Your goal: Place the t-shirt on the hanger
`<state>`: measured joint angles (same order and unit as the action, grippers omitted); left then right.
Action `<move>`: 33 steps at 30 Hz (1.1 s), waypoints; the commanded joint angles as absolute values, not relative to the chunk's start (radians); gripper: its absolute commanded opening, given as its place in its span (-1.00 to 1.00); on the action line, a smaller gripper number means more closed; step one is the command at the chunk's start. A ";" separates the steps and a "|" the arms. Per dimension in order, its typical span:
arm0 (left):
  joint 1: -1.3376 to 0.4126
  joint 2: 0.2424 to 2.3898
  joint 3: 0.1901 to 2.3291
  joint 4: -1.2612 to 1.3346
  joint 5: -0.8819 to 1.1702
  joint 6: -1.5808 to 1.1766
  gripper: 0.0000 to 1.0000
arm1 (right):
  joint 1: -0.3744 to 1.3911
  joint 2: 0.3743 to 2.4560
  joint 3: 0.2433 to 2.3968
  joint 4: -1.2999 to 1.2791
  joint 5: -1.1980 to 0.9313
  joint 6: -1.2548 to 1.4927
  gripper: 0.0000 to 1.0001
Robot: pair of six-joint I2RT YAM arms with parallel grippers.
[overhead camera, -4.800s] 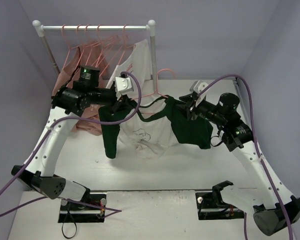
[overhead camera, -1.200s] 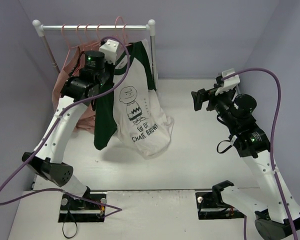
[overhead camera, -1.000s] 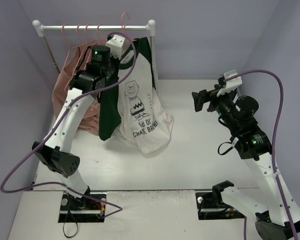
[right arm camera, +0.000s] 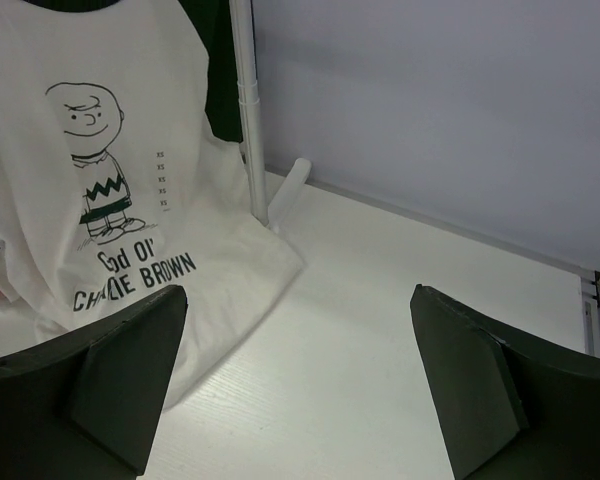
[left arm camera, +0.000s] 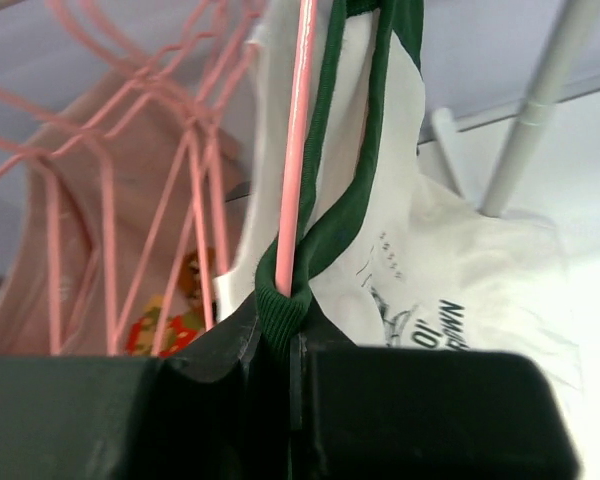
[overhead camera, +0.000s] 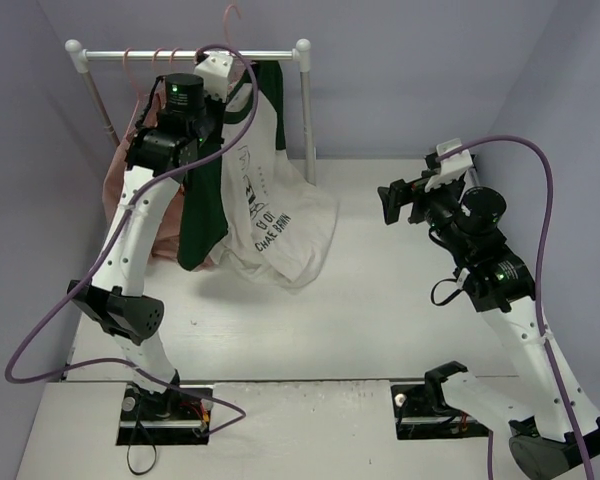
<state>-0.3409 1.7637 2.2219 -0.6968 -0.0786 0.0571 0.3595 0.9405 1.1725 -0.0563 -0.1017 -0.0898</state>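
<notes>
Since a second ago the left claw (left arm camera: pixel 280 332) has risen toward the rail (overhead camera: pixel 185 54), clamped on the hanger (left arm camera: pixel 298 130) and the collar of the t-shirt (overhead camera: pixel 267 205), hem draped on the worktop (overhead camera: pixel 380 300); right claw (right arm camera: pixel 298 372) gapes, well right

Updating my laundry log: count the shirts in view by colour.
White-and-green t-shirt: 1
Salmon-pink shirt: 1
White shirt with red print: 1, mostly hidden
Total: 3
</notes>
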 commanded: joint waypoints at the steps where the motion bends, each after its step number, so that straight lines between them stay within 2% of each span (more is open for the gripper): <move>1: -0.347 1.785 2.282 -0.560 -0.038 0.011 -1.00 | 0.354 0.924 1.194 0.032 -0.106 -0.098 0.83; 8: -0.347 1.849 2.216 -0.549 -0.052 -0.054 -1.00 | 0.355 0.876 1.149 0.032 -0.075 -0.095 0.86; 13: -0.345 1.817 2.143 -0.515 -0.026 -0.079 -0.98 | 0.356 0.846 1.115 0.031 -0.066 -0.095 0.91; 16: -0.345 1.765 2.099 -0.493 -0.017 -0.080 -0.81 | 0.356 0.827 1.101 0.032 -0.056 -0.097 0.96; 19: -0.345 1.663 2.035 -0.465 -0.029 -0.062 -0.30 | 0.356 0.800 1.086 0.032 -0.039 -0.103 1.00; 24: -0.344 1.499 1.984 -0.496 -0.055 -0.032 0.18 | 0.356 0.744 1.080 0.032 0.043 -0.097 1.00; 29: -0.342 1.246 1.868 -0.556 -0.148 -0.008 0.41 | 0.356 0.687 1.073 0.028 0.166 -0.106 1.00; 33: -0.342 1.096 1.774 -0.601 -0.214 -0.003 0.47 | 0.357 0.628 1.050 0.021 0.171 -0.162 1.00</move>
